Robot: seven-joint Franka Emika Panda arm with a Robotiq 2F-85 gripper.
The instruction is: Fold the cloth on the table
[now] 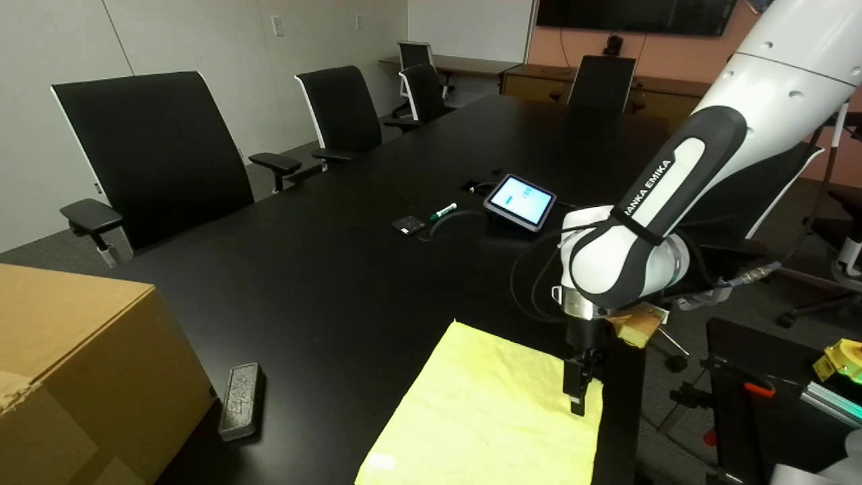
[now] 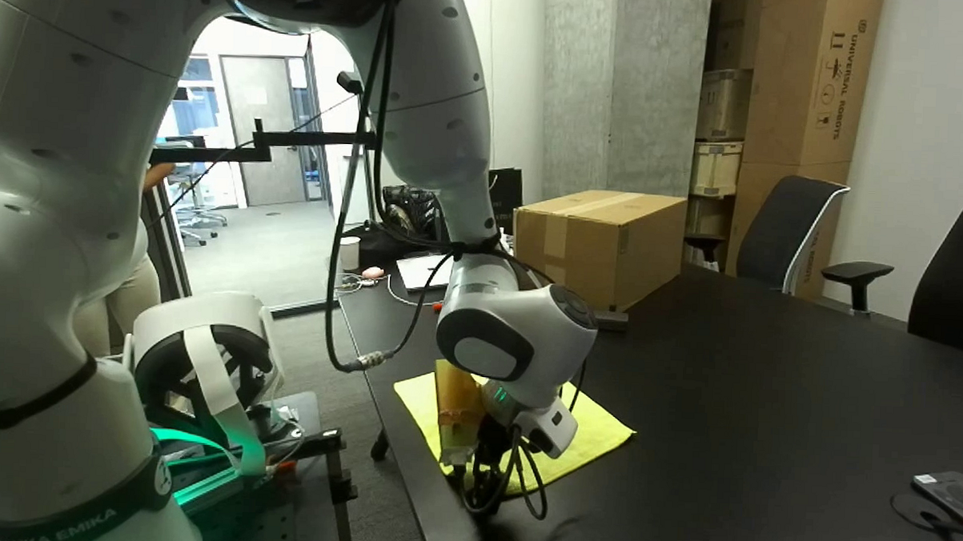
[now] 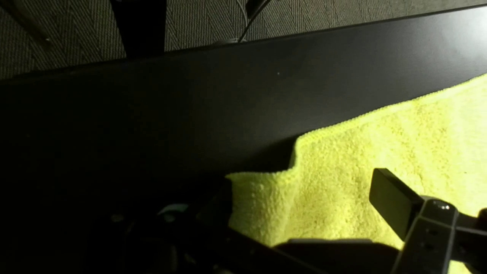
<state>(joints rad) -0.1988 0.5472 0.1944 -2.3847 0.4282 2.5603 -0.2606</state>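
Note:
The pale yellow cloth (image 1: 495,411) lies spread out and mostly flat on the black glossy table (image 1: 316,310). The cloth (image 2: 604,435) and table (image 2: 732,439) also show in an exterior view, partly behind the arm. My gripper (image 1: 583,392) points down at the cloth's corner area near the table's side edge. In the wrist view the gripper (image 3: 302,199) is open, its dark fingers wide apart. The cloth (image 3: 338,160) shows between and beneath them, its edge rumpled and kinked near the dark left finger. Whether that finger touches the cloth is too dark to tell.
A brown cardboard box (image 1: 94,364) and a dark eraser-like block (image 1: 241,402) stand on the table. A lit tablet (image 1: 520,202), a green marker (image 1: 443,211) and a small black device (image 1: 408,225) lie further along. Black chairs (image 1: 158,148) line the side. The table edge is close to the gripper.

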